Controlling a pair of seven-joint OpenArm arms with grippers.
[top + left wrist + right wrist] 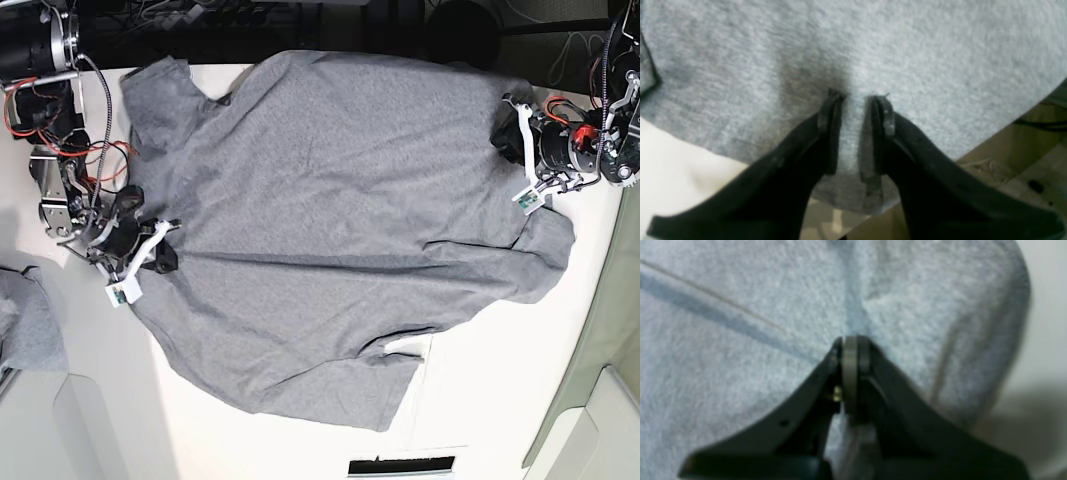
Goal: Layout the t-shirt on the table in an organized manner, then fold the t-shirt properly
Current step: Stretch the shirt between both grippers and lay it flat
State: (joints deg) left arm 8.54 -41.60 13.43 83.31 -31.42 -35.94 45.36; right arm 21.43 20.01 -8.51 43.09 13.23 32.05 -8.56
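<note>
End effectors [165, 250] on wrinkled (grey) t-shirt [340, 220]

the t-shirt [340, 230] lies spread on the table [480, 400], between my left gripper [856, 97] and my right gripper [850, 340]; both touch its edges.

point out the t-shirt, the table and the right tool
t-shirt [340, 200], base view, middle of the torso
table [490, 380], base view, bare white top beside the shirt
right tool [850, 340], right wrist view, closed tips against the cloth
</note>
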